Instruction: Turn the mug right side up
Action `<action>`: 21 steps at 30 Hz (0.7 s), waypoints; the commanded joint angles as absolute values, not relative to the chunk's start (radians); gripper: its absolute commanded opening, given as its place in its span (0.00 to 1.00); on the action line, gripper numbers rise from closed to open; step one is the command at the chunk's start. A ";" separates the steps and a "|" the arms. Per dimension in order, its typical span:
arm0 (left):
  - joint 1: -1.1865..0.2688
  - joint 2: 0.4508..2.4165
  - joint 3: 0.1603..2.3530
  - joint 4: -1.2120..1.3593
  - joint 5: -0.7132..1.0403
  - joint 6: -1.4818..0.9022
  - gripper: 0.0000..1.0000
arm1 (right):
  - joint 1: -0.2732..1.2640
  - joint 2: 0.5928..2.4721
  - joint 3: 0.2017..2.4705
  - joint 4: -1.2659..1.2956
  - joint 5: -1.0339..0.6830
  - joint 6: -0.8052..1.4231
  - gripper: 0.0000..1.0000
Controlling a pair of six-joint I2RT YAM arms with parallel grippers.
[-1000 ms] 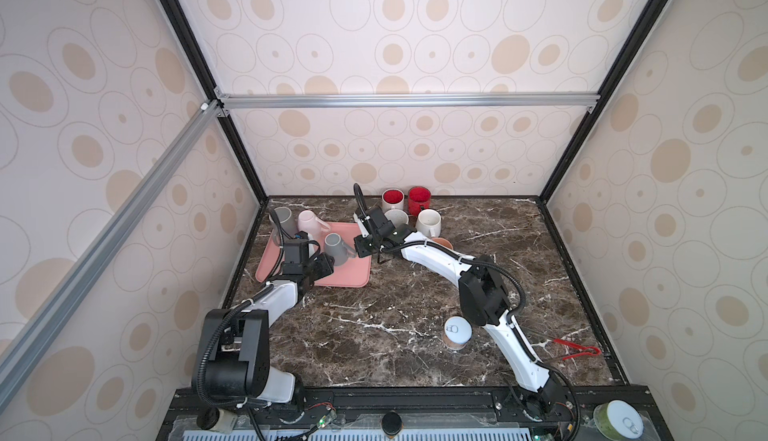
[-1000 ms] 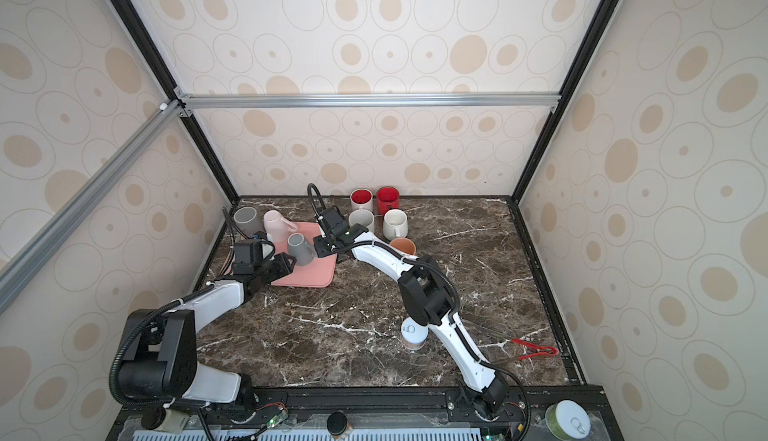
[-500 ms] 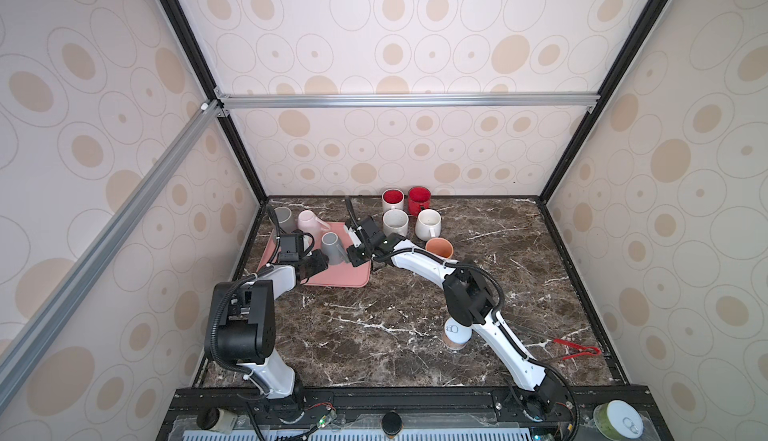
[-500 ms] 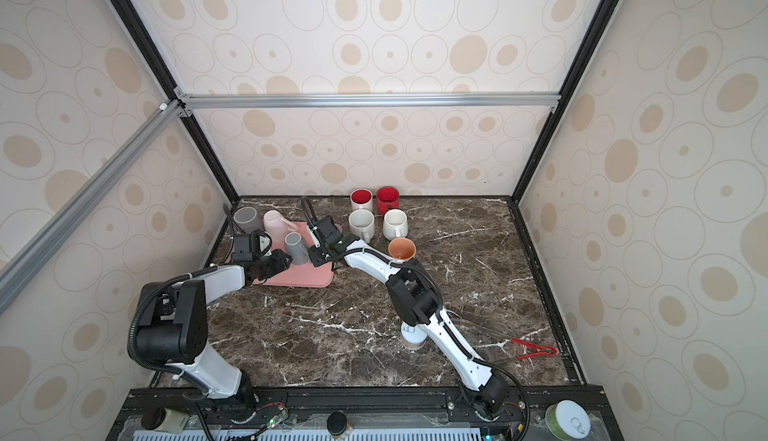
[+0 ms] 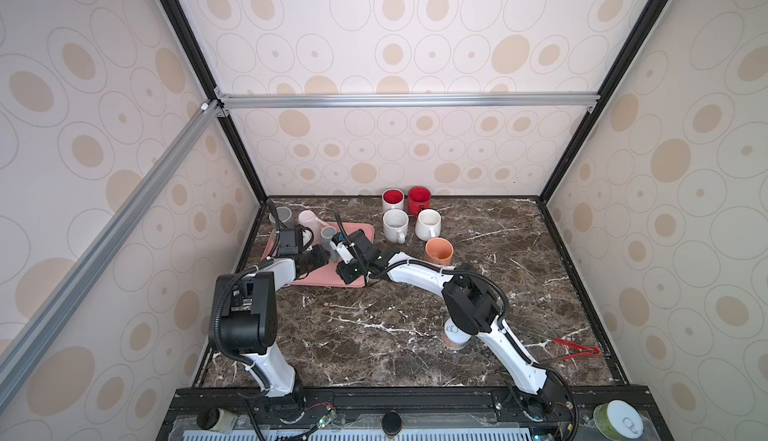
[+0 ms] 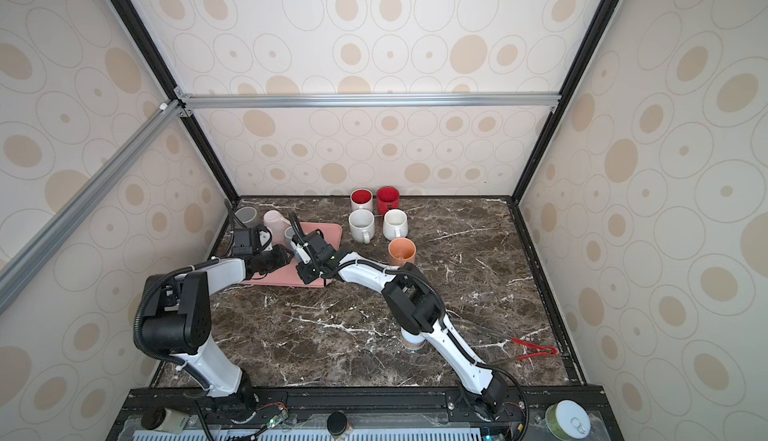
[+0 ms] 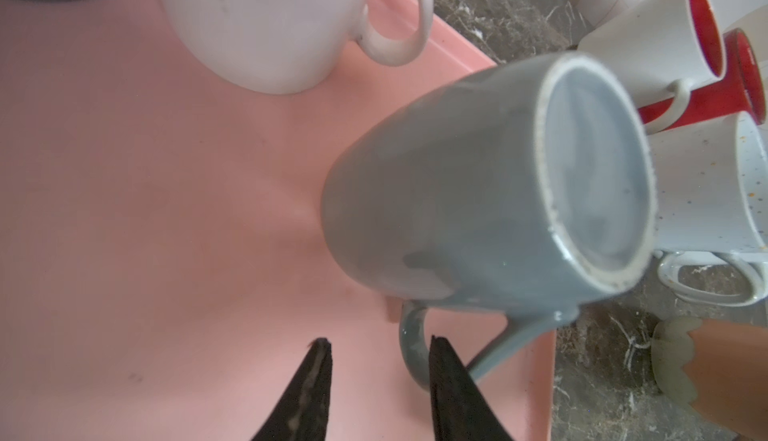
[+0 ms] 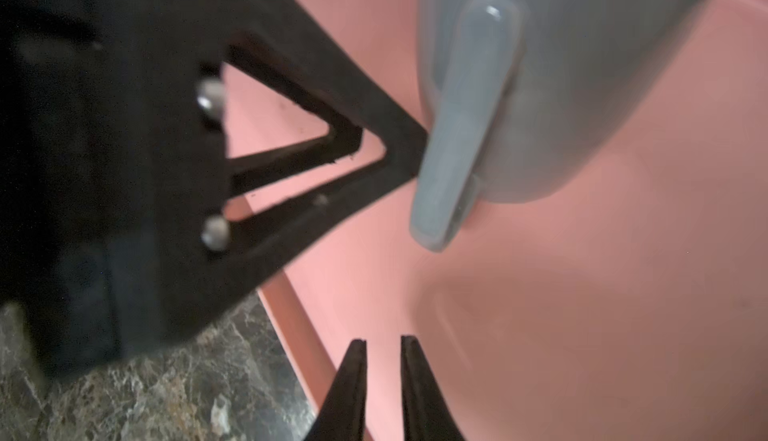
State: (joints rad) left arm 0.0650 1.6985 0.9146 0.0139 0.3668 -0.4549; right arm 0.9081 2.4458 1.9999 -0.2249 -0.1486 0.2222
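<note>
Partly hidden: grey mug [image 7: 457, 194], base up; left gripper [image 7: 379, 339] apart at handle [image 7: 411, 347]; right gripper [image 8: 384, 339] barely apart, empty.

The mug [image 7: 457, 194] sits on the tray [image 7: 166, 210]; other mugs [image 5: 395, 225] stand right.

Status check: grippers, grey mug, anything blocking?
Left gripper open, fingers either side of the handle. Right gripper narrowly open, empty. Grey mug upside down on pink tray. Pale mug nearby, apart.
</note>
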 commanded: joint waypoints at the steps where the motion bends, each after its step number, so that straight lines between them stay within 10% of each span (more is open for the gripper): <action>1: 0.054 1.611 0.946 -0.092 0.242 -0.390 0.40 | 0.905 2.326 1.913 -0.163 -0.098 0.242 0.19; 21: -0.160 1.717 1.179 -0.295 -0.114 -0.339 0.55 | 0.902 2.008 1.461 -0.038 0.006 0.367 0.22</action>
